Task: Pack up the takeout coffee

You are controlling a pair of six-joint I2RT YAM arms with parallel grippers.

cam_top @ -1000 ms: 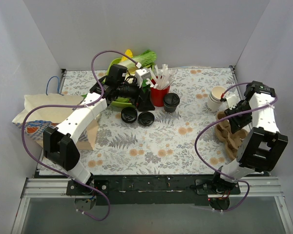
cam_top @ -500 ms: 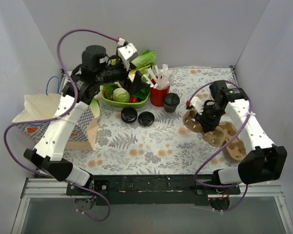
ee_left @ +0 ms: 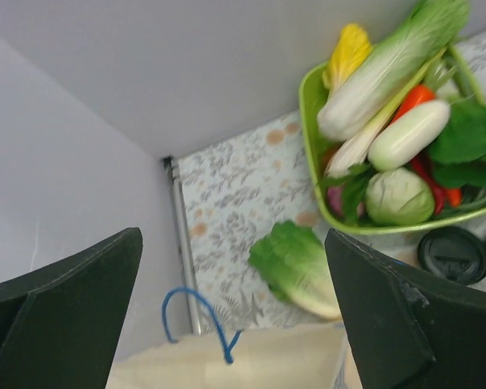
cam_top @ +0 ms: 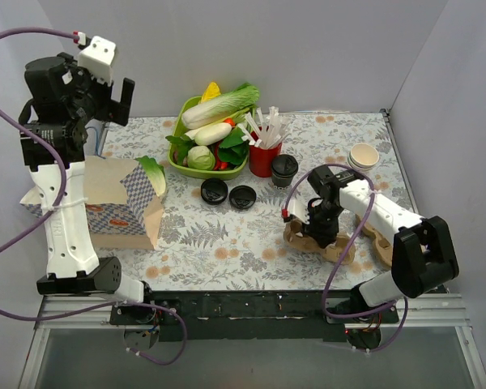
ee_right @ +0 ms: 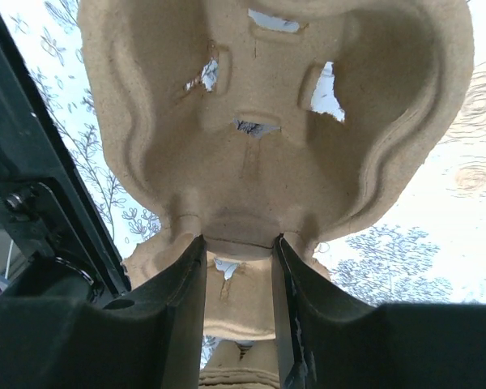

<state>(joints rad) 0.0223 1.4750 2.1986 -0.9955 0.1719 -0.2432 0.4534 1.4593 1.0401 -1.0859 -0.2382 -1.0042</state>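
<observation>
The coffee cup (cam_top: 284, 170) stands upright on the table (cam_top: 227, 243), just beside the red straw holder (cam_top: 264, 160), and neither arm touches it. Nearer the front, the right gripper (cam_top: 317, 224) is clamped on a ridge of the brown cup carrier (ee_right: 267, 121) — the carrier seems to rest on the table, though that is hard to tell. The left gripper (ee_left: 233, 235) hangs high over the paper bag (cam_top: 105, 203), jaws spread wide — holding nothing.

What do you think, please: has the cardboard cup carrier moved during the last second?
Yes. Held by the right gripper, the cardboard cup carrier has shifted left, away from the stacked white cups and nearer the takeout coffee.
</observation>
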